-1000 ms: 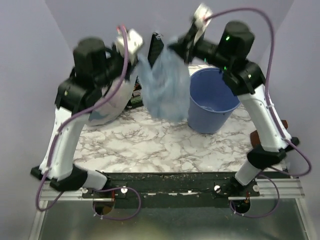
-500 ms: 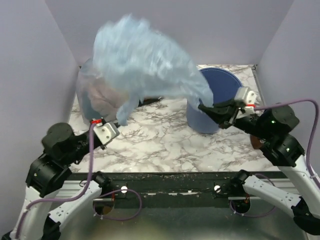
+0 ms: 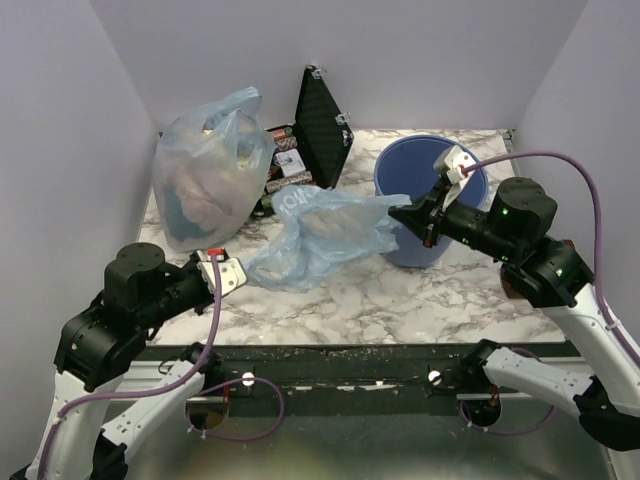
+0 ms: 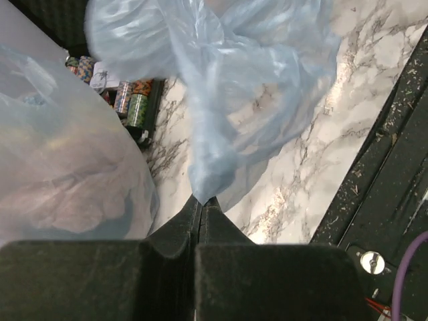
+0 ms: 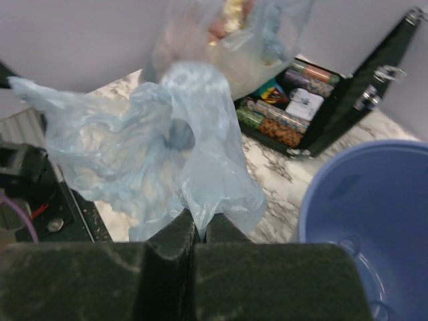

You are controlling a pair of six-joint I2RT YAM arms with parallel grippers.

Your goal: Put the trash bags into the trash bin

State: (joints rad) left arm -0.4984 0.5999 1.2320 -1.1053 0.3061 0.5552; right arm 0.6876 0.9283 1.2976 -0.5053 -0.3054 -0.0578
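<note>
The light-blue trash bag hangs limp between my two grippers above the marble table. My left gripper is shut on its near-left end, seen in the left wrist view with the film spreading away. My right gripper is shut on its right end, just left of the blue trash bin. The right wrist view shows the jaws pinching the film, with the bin's rim at the right.
A bulging clear bag of coloured items stands at the back left. An open black case of chips stands behind the held bag. Purple walls close in the table on three sides.
The bag, billowed high half a second ago, has dropped and now sags low between the grippers. The right gripper has moved down; the left gripper has moved down and sideways.
</note>
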